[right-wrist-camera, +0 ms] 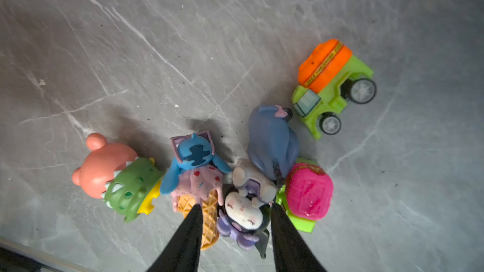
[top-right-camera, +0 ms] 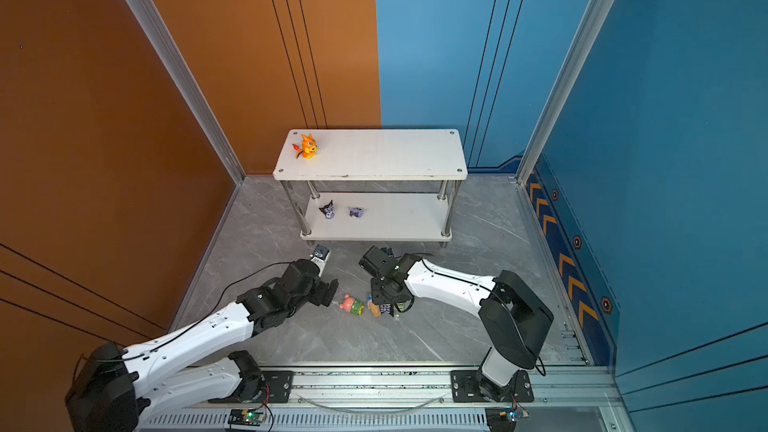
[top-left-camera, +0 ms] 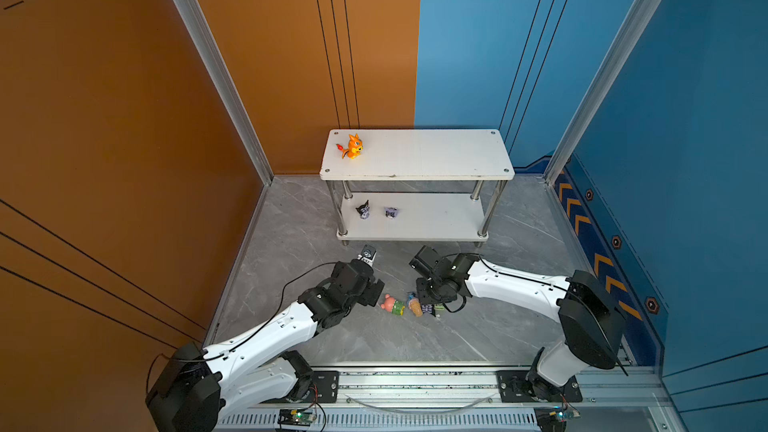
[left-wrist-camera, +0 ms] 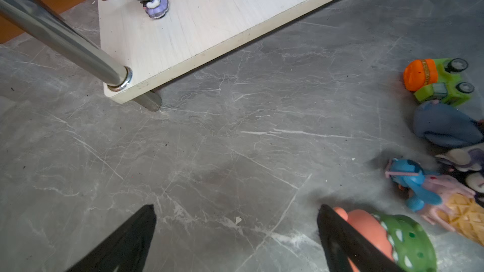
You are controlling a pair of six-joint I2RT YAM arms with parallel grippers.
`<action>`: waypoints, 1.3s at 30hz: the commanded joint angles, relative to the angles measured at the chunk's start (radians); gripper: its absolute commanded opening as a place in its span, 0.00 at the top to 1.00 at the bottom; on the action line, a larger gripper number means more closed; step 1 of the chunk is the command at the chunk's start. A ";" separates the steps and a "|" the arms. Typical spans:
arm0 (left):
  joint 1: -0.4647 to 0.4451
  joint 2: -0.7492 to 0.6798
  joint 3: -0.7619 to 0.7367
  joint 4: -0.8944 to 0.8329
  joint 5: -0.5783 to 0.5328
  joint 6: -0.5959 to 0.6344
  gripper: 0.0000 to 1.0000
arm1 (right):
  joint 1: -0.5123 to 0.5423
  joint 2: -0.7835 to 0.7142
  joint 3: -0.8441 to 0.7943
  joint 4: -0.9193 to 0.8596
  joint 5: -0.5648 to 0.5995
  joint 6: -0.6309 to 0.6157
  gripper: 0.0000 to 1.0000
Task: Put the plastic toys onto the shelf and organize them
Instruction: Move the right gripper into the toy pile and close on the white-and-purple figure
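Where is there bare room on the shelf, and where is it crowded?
Top board: bare everywhere right of the orange dragon. Lower board: bare right of the two purple figures. Crowded: the toy pile on the floor under the right pincer.

Grey marble-look counter, pretty veiny. Behind it there's an orange wall leftward, a blue wall rightward, and silver posts at its back corners.

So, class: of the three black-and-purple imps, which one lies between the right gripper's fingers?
The imp on the floor, straddled by the right gripper. The other two imps are on the shelf's lower board, away from either gripper.
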 commanded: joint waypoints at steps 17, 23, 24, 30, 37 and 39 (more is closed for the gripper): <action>0.008 0.011 0.002 0.006 -0.001 0.015 0.02 | 0.002 0.078 -0.098 0.014 0.008 0.080 0.56; 0.011 0.013 0.010 0.037 0.016 0.017 0.02 | -0.020 0.024 -0.115 0.015 0.011 0.027 0.69; 0.012 0.012 0.010 0.044 0.021 0.018 0.02 | -0.030 0.009 -0.115 0.010 0.004 0.006 0.71; 0.008 0.026 0.030 0.079 0.122 0.034 0.02 | -0.098 -0.164 -0.095 0.007 -0.173 -0.270 0.76; -0.006 0.049 0.044 0.163 0.259 0.060 0.02 | -0.135 -0.291 -0.083 -0.041 -0.352 -0.522 0.72; -0.008 0.063 0.062 0.150 0.263 0.062 0.02 | -0.139 -0.274 -0.077 -0.105 -0.282 -0.548 0.71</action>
